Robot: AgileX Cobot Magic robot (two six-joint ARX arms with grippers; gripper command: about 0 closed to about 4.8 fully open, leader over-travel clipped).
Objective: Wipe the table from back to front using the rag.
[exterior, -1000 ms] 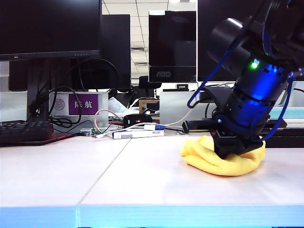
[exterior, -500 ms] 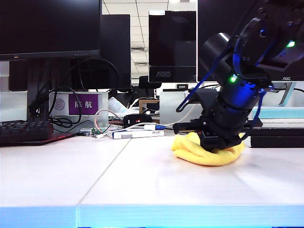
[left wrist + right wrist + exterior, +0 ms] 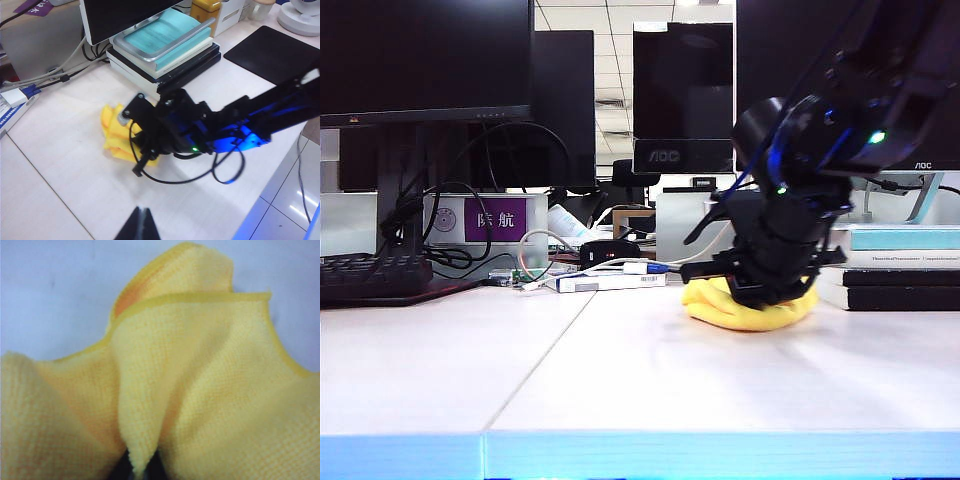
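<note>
The yellow rag [image 3: 740,312] lies bunched on the off-white table [image 3: 620,380], close to the back clutter. My right gripper [image 3: 772,292] presses down on it from above. In the right wrist view the rag [image 3: 200,385] fills the picture and a fold of it runs down between the dark fingers of the right gripper [image 3: 141,471], which is shut on it. The left wrist view looks down on the rag [image 3: 114,134] under the right arm [image 3: 200,131]. My left gripper [image 3: 141,221] hangs shut and empty above bare table, apart from the rag.
A stack of books with a teal cover [image 3: 892,262] stands just right of the rag. Monitors, cables, a keyboard [image 3: 370,275] and a white box [image 3: 610,282] line the back. A black mat [image 3: 270,52] lies beyond the books. The light blue front edge [image 3: 640,455] is near the camera.
The right arm has slid the rag leftward and farther toward the back of the table, still holding it pressed down.
</note>
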